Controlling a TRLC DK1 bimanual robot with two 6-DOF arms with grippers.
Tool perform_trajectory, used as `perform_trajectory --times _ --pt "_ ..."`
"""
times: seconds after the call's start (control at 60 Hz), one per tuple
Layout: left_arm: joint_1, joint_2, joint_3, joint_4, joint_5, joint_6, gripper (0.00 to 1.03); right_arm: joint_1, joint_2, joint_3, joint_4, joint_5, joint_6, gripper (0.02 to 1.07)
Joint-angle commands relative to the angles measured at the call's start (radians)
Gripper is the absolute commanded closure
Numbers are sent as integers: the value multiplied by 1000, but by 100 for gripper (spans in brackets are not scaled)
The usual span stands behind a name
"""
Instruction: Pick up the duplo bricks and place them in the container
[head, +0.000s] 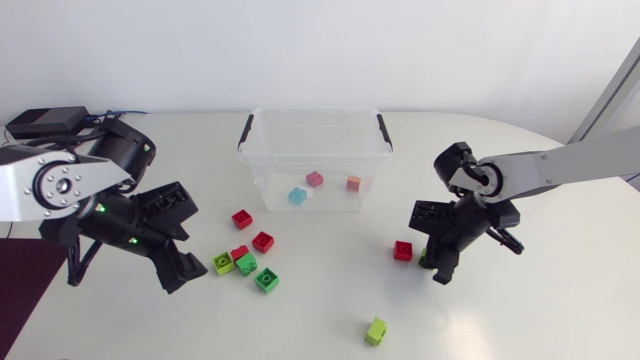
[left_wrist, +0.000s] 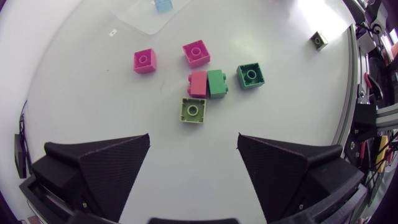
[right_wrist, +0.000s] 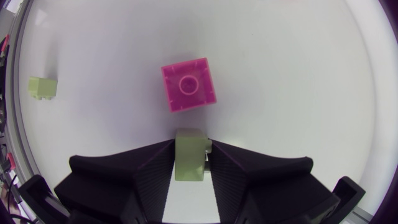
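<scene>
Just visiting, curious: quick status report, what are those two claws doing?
Left gripper open, brick cluster ahead. Right gripper shut on lime brick, red brick just ahead. Container holds three.

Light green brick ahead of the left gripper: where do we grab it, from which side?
Grip the light green brick by its two open side walls, with the left gripper coming straight down from above. It sits flat, hollow side up, roughly square to the gripper. The red brick and green brick crowd its far side, so the flanks look clearest.
</scene>
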Motion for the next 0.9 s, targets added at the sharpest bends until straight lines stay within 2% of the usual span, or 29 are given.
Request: perform_trajectory --times 0.0,0.1,0.267,0.333,0.5,0.617,0.767,0.8,0.883 --pt "-24 47 -49 44 -7 22 5 -10 -55 -24 -37 13 -27 80" --pt "-42 118 -37 73 -24 11 5 -8 -169 -12 -118 12 -25 80" --pt "-49 244 -23 197 -24 7 5 46 -366 51 -270 -4 15 80" --pt "-47 281 -6 217 -24 5 5 73 -426 92 -328 -18 38 80" --pt "-35 344 15 265 -27 7 6 125 -478 204 -368 -64 126 80" --pt "-35 362 11 305 -27 10 21 145 -460 267 -336 -82 183 80" --pt "-35 397 15 341 -24 5 68 162 -383 329 -229 -94 277 80" --pt "-33 399 20 341 -22 2 83 162 -363 341 -203 -102 292 80" --pt "-33 397 15 340 -19 1 83 164 -294 381 -132 -116 338 79"
